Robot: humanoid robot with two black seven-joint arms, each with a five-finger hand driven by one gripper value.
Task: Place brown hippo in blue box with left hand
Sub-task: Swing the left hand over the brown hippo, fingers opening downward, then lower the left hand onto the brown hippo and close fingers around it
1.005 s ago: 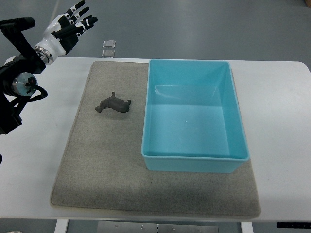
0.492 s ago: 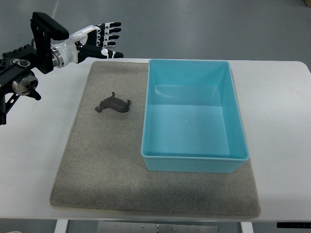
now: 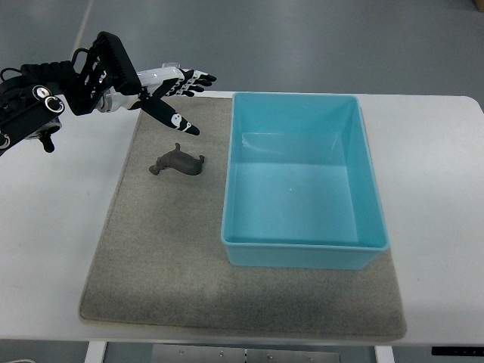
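Observation:
A small dark brown hippo [image 3: 177, 162] lies on the grey mat [image 3: 159, 249], a little left of the blue box [image 3: 301, 246]. The box is an empty light-blue bin resting on the mat's right half. My left hand [image 3: 181, 94] reaches in from the upper left, black and white, with its fingers spread and its thumb pointing down toward the hippo. It hovers above and behind the hippo without touching it and holds nothing. No right arm shows.
The mat lies on a white table [image 3: 68, 257] whose front edge runs along the bottom of the view. Two small clear squares [image 3: 169, 68] lie on the floor beyond the table's far edge.
My left arm has swung in from the far left corner toward the right and down, so the open hand now hangs over the mat's back edge near the hippo. Hippo and box have not moved.

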